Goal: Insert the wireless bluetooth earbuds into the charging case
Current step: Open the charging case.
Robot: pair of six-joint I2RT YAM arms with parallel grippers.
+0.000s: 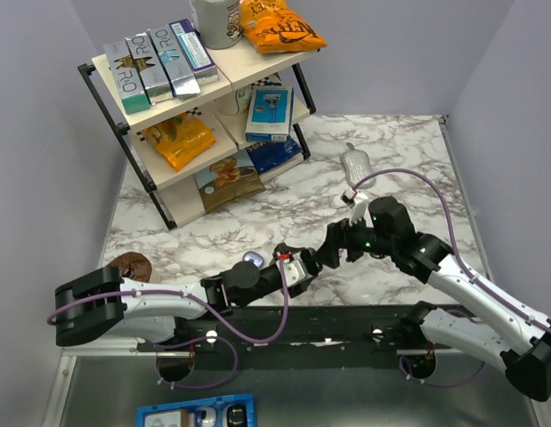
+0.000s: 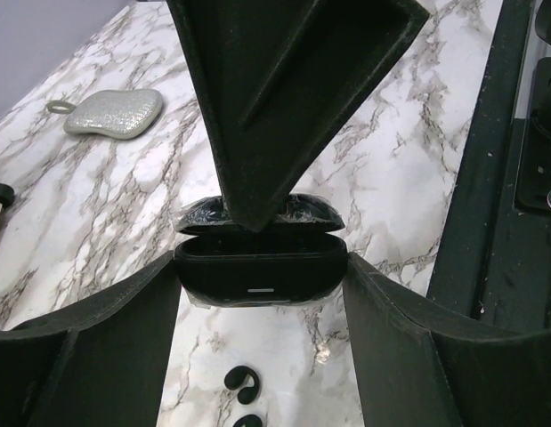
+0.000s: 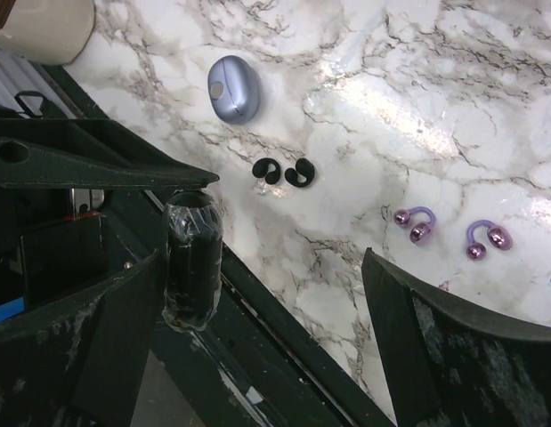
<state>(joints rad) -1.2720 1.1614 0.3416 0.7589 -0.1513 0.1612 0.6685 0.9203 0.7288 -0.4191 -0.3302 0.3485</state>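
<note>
We read step as prying lid of glossy black oval clamshell (image 2: 260,267). Left fingers (image 2: 115,320) clenched on its two ends, lid ajar. Advice: clamp firm and level, lift lid gently (film wrap looks slippery). Right fingers (image 3: 453,338) spread wide, grasping nothing, one tip at lid.

Periwinkle oval plastic charging case (image 3: 233,89) lies shut on marble tabletop (image 3: 391,107), well apart from both. Black ring-like earbuds (image 3: 300,173) near it. Translucent purple earbuds (image 3: 421,232) show between right fingers, untouched.
</note>
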